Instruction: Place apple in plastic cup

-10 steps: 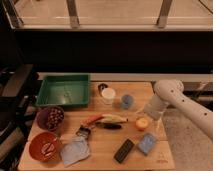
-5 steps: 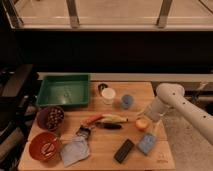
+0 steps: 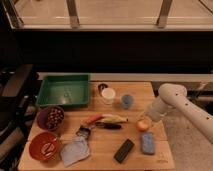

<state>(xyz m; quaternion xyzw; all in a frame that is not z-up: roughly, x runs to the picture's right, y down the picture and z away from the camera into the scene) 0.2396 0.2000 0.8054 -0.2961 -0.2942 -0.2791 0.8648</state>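
Observation:
The apple point(image 3: 143, 124) is a small yellow-orange ball on the wooden table point(image 3: 100, 160), near its right edge. My gripper point(image 3: 150, 119) is at the end of the white arm that comes in from the right. It sits right at the apple's upper right side and partly covers it. The plastic cup point(image 3: 127, 101) is translucent blue-grey. It stands upright, up and to the left of the apple and apart from the gripper.
A white cup point(image 3: 108, 95) and a small dark round item point(image 3: 102, 87) stand left of the plastic cup. A green tray point(image 3: 64, 91) is at the back left, with two bowls point(image 3: 51, 118) point(image 3: 44, 145) below it. A banana point(image 3: 114, 118), cloth point(image 3: 75, 150), black bar point(image 3: 124, 150) and blue sponge point(image 3: 147, 142) lie around.
The arm's end has come down a little onto the apple. The apple and the cups have not moved.

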